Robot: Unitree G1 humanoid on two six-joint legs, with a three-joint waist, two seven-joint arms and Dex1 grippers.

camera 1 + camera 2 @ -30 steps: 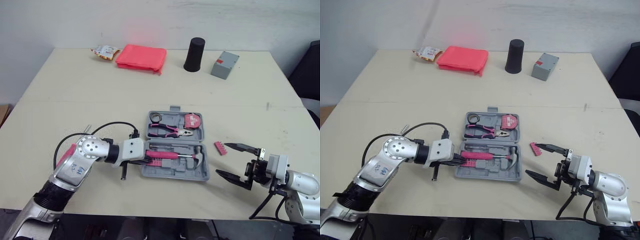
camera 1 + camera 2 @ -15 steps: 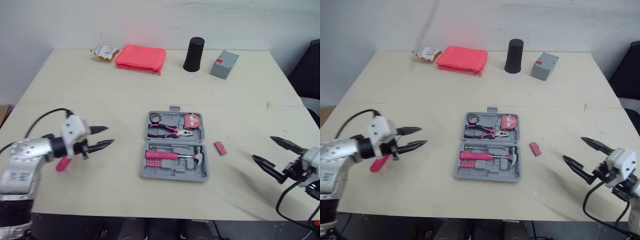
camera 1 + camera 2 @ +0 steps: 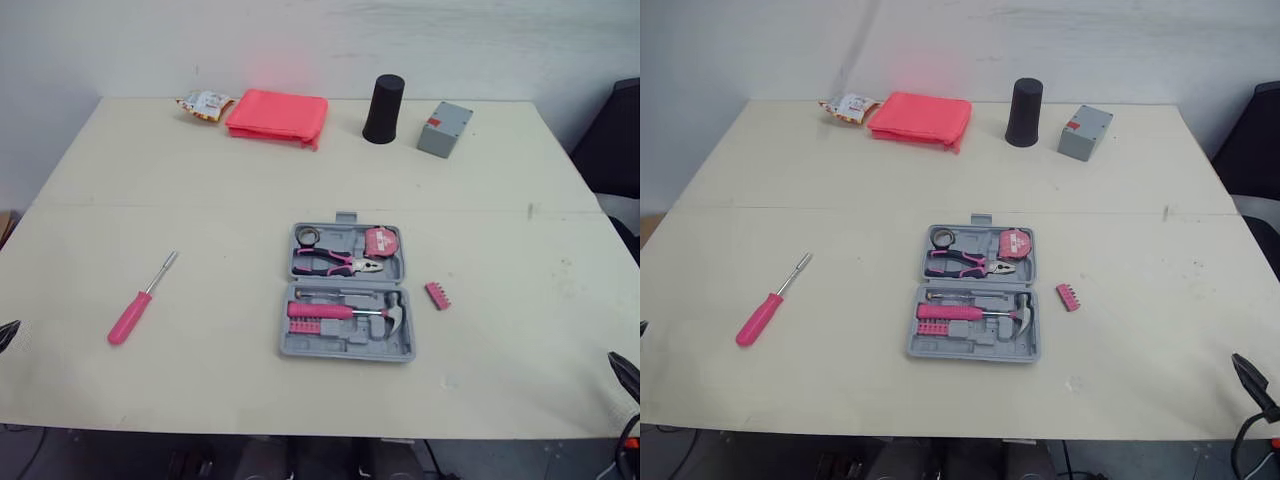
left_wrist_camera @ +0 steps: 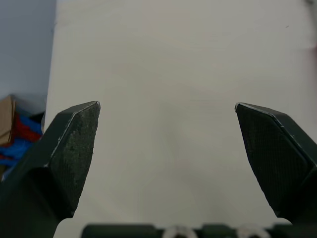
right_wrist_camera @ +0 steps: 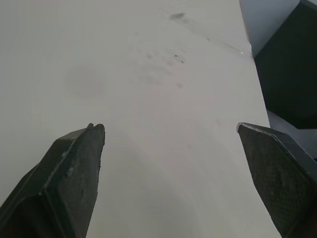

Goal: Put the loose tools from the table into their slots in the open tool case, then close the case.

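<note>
The pink-handled screwdriver (image 3: 140,303) is lying flat, well to the left of the open tool case (image 3: 345,352). Its long axis is running on a diagonal, with the handle sitting at the end nearer the robot and farther from the case. The bare metal tip is pointing away from the robot and slanting toward the case's far end. The small pink bit holder (image 3: 437,295) is resting just beside the case's right wall, not touching it. Half a second ago both arms were hovering on either side of the case; they are now drawn back, and the left gripper (image 4: 167,106) and right gripper (image 5: 169,129) are holding their jaws spread wide, empty, over bare table (image 4: 168,59) well away from the case.
</note>
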